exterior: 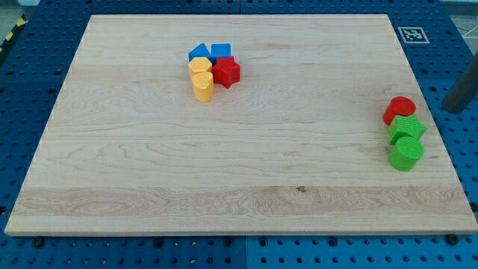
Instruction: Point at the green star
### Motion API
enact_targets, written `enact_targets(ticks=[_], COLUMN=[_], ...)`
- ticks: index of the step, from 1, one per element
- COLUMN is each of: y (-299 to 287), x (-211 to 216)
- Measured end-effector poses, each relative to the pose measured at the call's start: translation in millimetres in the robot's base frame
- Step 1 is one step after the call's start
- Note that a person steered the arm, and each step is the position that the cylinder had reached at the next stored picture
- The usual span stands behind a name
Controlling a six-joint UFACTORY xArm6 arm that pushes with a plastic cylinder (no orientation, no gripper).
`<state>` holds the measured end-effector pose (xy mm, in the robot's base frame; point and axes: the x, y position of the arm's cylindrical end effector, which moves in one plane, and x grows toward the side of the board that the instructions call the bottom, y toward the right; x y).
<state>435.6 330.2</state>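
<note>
My tip (452, 110), a bare rod with no pincer to spread or pinch, sits off the bench's (224, 164) right edge; the green star (407, 128) lies just left and slightly below it.

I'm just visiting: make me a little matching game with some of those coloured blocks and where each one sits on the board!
Things:
1. green star
2. green cylinder
3. red star
4. red cylinder

Places:
A. rightmost in the cluster at the view's top
B. lowest of the right-hand trio
C. middle of the right-hand trio
D. top of the right-hand trio

Pairs: 1-C, 2-B, 3-A, 4-D
</note>
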Motion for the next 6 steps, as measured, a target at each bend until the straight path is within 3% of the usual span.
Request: enact_targets(ticks=[4, 6], y=[-44, -48], x=[27, 66])
